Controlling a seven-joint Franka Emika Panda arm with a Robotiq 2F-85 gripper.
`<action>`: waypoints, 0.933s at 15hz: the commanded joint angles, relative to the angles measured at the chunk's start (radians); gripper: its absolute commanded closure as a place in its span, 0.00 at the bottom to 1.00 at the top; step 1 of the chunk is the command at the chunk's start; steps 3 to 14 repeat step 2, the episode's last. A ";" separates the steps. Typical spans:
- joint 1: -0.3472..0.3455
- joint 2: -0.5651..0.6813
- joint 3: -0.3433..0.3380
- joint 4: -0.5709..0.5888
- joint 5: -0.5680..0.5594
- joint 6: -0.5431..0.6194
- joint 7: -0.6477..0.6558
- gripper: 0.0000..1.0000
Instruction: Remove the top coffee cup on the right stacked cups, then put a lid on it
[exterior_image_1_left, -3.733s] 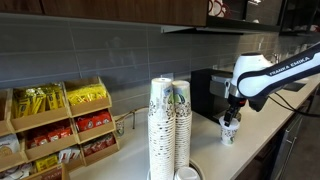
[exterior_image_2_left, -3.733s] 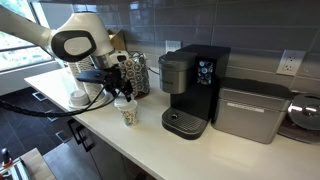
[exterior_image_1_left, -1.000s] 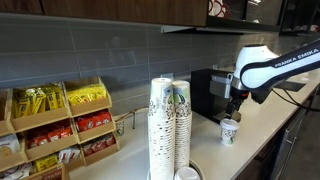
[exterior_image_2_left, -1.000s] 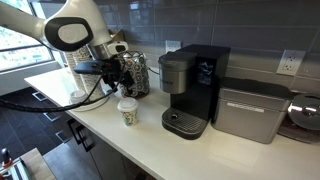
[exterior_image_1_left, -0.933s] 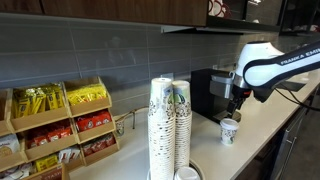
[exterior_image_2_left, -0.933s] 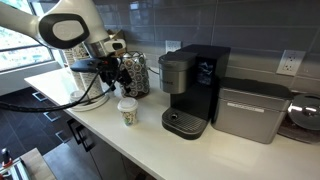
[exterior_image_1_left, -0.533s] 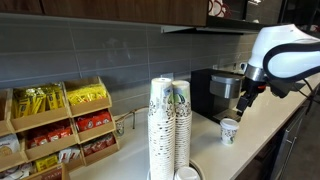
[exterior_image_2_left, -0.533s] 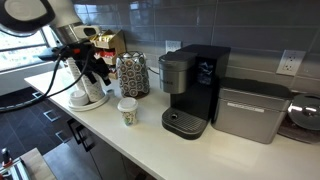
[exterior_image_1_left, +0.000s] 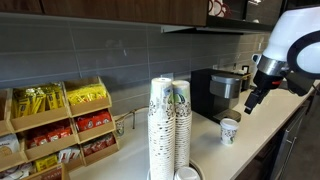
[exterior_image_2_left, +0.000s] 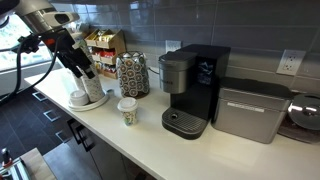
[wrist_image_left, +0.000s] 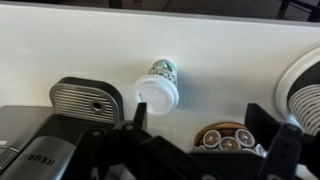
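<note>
On the white counter, the top coffee cup (exterior_image_1_left: 229, 131) stands alone near the coffee machine (exterior_image_1_left: 213, 92), with the lid (wrist_image_left: 158, 95) capping it. Since a second ago the arm has lifted off it and swung aside. The gripper (exterior_image_1_left: 247, 105) now hangs slanted above and beside the cup, fingers spread, holding nothing. Two tall columns stand well apart from it: the right stacked cups (exterior_image_1_left: 182, 120) and their twin (exterior_image_1_left: 160, 125).

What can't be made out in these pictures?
- White round plastic lid on small speckled paper cup: too small in both exterior views to judge its seating.
- Tall speckled paper cup stacks: bases cut off by the bottom edge in an exterior view.
- Black pincer: small and dark in an exterior view, gap unreadable.
</note>
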 joint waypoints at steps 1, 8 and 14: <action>0.014 0.006 -0.012 0.002 -0.011 -0.003 0.010 0.00; 0.014 0.011 -0.012 0.003 -0.011 -0.003 0.009 0.00; 0.014 0.011 -0.012 0.003 -0.011 -0.003 0.009 0.00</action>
